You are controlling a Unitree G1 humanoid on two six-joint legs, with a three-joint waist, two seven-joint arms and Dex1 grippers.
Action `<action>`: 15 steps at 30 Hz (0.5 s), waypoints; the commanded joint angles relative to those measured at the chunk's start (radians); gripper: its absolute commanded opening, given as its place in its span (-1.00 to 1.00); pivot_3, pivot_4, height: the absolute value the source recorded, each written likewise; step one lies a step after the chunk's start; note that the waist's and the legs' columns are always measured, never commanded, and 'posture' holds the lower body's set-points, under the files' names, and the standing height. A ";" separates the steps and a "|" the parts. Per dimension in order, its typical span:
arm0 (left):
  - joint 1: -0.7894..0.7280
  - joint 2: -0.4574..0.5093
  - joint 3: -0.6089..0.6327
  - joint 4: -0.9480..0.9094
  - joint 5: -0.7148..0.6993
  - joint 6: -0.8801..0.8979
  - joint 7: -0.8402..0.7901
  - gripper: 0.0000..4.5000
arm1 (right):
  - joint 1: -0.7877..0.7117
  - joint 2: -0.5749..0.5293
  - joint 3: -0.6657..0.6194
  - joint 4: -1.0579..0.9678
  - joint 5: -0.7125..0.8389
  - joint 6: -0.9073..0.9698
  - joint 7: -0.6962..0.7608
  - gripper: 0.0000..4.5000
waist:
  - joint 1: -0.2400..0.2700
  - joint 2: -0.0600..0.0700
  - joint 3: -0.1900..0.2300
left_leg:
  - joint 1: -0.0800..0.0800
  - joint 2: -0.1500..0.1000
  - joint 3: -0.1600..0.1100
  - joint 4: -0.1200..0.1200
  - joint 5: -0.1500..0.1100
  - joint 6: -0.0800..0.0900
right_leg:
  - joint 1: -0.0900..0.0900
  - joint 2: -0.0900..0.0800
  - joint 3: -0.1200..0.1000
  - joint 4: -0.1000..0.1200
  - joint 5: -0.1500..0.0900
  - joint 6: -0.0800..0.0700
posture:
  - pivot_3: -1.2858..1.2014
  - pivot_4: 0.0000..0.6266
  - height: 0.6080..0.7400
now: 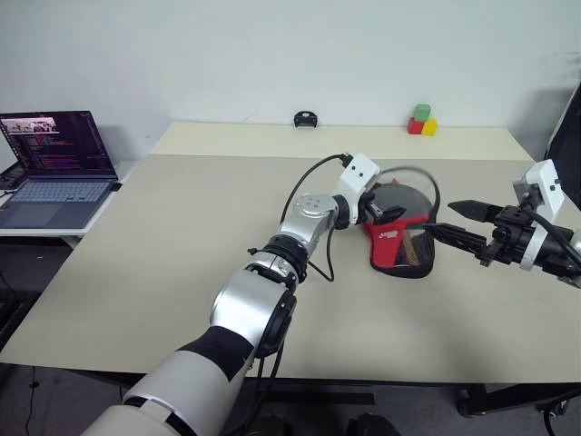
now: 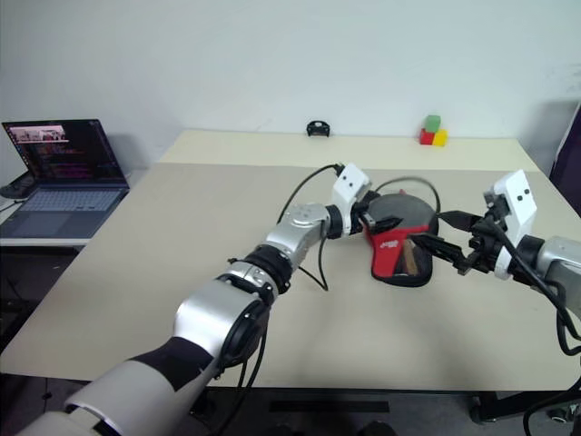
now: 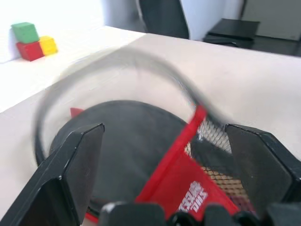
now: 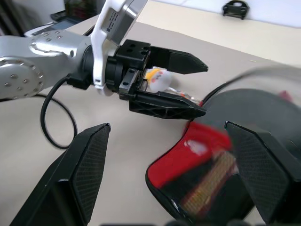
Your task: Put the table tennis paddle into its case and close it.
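the case (image 1: 399, 238) lies flat on the tabletop (image 1: 182, 263), black round top and red lower part with a white logo and a black mesh pocket, through which something wooden-brown shows; whether that is the table tennis paddle's handle cannot be told, and the paddle's face cannot be made out

the left gripper (image 1: 388, 214) hovers at the case's near-left edge, just over the black top, its two black fingers spread wide with nothing between them; in the left wrist view its fingers (image 3: 75, 160) frame the case (image 3: 141, 155), the black top and red flap directly ahead of them, and a thin dark loop, blurred, arcs above the case

the right gripper (image 1: 463, 227) stands on the opposite side of the case, pointing toward it, fingers also wide apart and empty, tips just beside the case's edge near the mesh pocket; whether they touch it cannot be told. in the right wrist view the left gripper (image 4: 188, 87) sits straight ahead, across the case (image 4: 207, 174)

beyond both grippers, at the far edge of the tabletop, are stacked green, red and yellow blocks (image 1: 421, 121) and a small black object (image 1: 305, 119); far out past the left gripper's side an open laptop (image 1: 56, 168) rests on a lower surface
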 commanded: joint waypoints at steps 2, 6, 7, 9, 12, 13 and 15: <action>-0.020 0.034 0.033 -0.022 0.001 -0.057 -0.021 1.00 | 0.013 0.000 -0.012 -0.009 -0.032 -0.039 -0.044 0.89 | 0.001 0.000 0.000 | 0.000 0.000 0.000 0.000 0.000 0.000 | 0.000 0.000 0.000 0.000 0.000 0.000 | 0.03 -0.52 1.00; 0.016 0.087 0.044 -0.060 -0.010 -0.098 -0.101 1.00 | 0.032 0.021 0.068 0.024 -0.077 -0.061 -0.055 0.89 | 0.000 0.000 0.000 | 0.000 0.000 0.000 0.000 0.000 0.000 | 0.000 0.000 0.000 0.000 0.000 0.000 | 0.03 -0.52 1.00; 0.033 0.101 0.049 -0.082 -0.021 -0.107 -0.143 1.00 | 0.027 0.028 0.093 0.051 -0.084 -0.058 -0.051 0.89 | 0.000 0.000 0.000 | 0.000 0.000 0.000 0.000 0.000 0.000 | 0.000 0.000 0.000 0.000 0.000 0.000 | 0.03 -0.52 1.00; 0.086 0.131 0.049 -0.157 -0.045 -0.118 -0.249 1.00 | -0.003 0.053 0.129 0.134 -0.107 -0.068 -0.057 0.89 | 0.000 0.000 0.000 | 0.000 0.000 0.001 0.000 0.001 0.000 | 0.000 0.000 0.000 0.000 0.000 0.000 | 0.03 -0.52 1.00; 0.180 0.172 0.036 -0.311 -0.084 -0.079 -0.381 1.00 | -0.062 0.085 0.163 0.260 -0.155 -0.081 -0.080 0.89 | 0.002 0.000 0.000 | 0.000 0.000 0.001 0.001 0.001 -0.001 | 0.000 0.000 0.000 0.000 0.000 0.000 | 0.03 -0.52 1.00; 0.226 0.194 0.029 -0.392 -0.102 -0.047 -0.427 1.00 | -0.084 0.092 0.187 0.309 -0.187 -0.096 -0.088 0.89 | -0.001 0.001 0.000 | 0.000 0.000 0.001 0.001 0.002 -0.002 | 0.000 0.000 0.000 0.000 0.000 0.000 | 0.03 -0.52 1.00; 0.315 0.241 0.017 -0.557 -0.134 0.023 -0.494 1.00 | -0.124 0.111 0.224 0.392 -0.245 -0.124 -0.111 0.95 | -0.010 0.001 -0.001 | 0.000 0.000 0.001 0.000 0.002 -0.002 | 0.000 0.000 0.001 0.000 0.000 0.000 | 0.03 -0.52 1.00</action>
